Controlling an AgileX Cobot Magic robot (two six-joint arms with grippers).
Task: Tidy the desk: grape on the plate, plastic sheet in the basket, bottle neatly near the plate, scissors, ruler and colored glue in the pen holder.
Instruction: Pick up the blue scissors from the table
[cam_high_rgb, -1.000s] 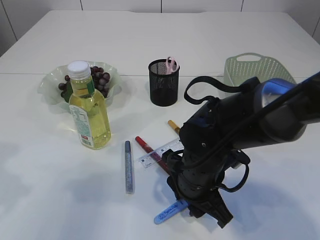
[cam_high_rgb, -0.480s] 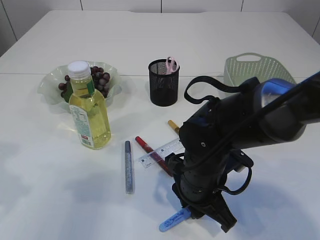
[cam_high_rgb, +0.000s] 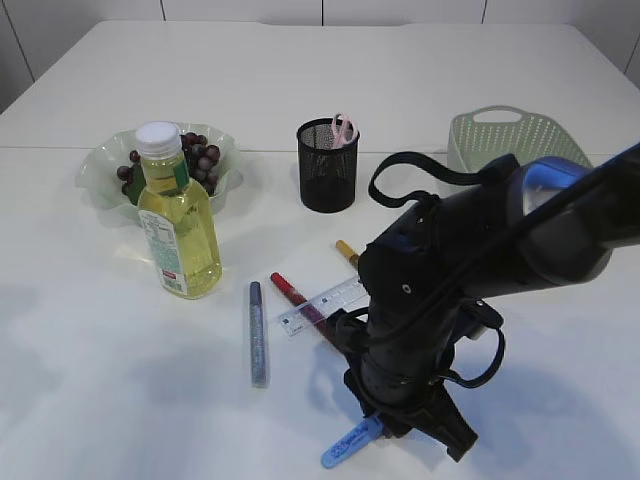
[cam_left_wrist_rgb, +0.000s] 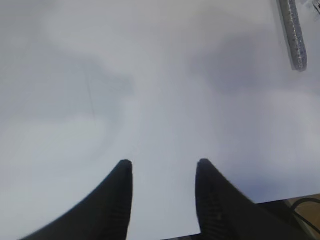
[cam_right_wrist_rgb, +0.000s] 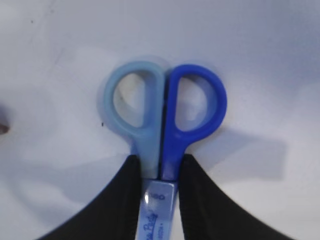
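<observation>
A white table (cam_high_rgb: 300, 80) is filling my whole view, with pale wall panels (cam_high_rgb: 320, 10) running along the top edge.

Bottle (cam_high_rgb: 179, 217) left, just in front of plate (cam_high_rgb: 100, 172) w/ grapes (cam_high_rgb: 198, 152). Pen holder (cam_high_rgb: 327, 166) centre-back, basket (cam_high_rgb: 515, 138) back right. Glue stick (cam_high_rgb: 258, 333) right of bottle; ruler (cam_high_rgb: 322, 305) further right, near front. Scissors (cam_high_rgb: 350, 441) nearest front edge of worktop (cam_high_rgb: 90, 380), between right pincer (cam_right_wrist_rgb: 159, 172) jaws.

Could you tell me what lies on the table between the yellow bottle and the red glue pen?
In the exterior view, one silver glitter glue pen lies between the bottle and the red glue pen; otherwise that stretch of table is bare.
</observation>
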